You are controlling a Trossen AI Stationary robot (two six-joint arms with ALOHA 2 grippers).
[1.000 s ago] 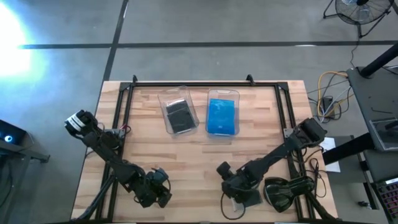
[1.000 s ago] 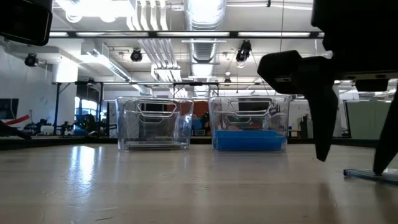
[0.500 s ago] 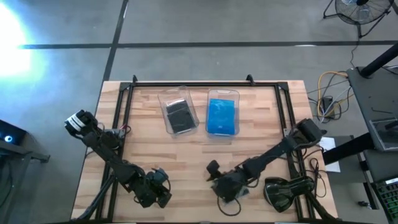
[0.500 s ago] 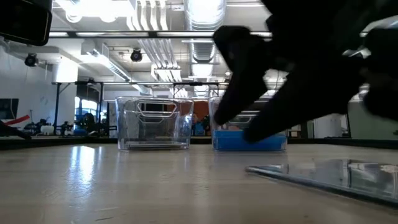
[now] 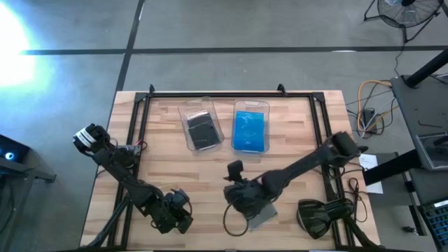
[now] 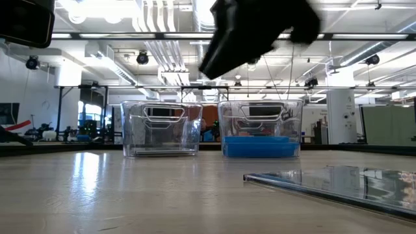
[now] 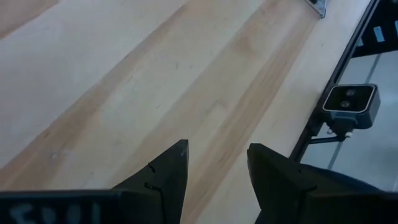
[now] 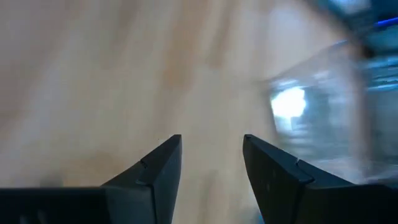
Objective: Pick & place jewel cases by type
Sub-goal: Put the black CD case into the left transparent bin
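Note:
One thin grey jewel case lies flat on the table near its near edge, also seen in the low view. My right gripper hangs open above the table just left of that case, touching nothing; its fingers frame bare wood. The left clear bin holds dark cases and the right clear bin holds blue cases. My left gripper waits open near the table's near-left corner, over bare wood.
A bulky black curved device sits at the near right corner. A black frame rail runs around the table. The two bins stand side by side near the far edge, with bare wood between them and the grippers.
My right gripper has moved from the near-right part of the table toward the left and has risen off the grey case. The case has slid leftward along the table with it and now lies flat and untouched.

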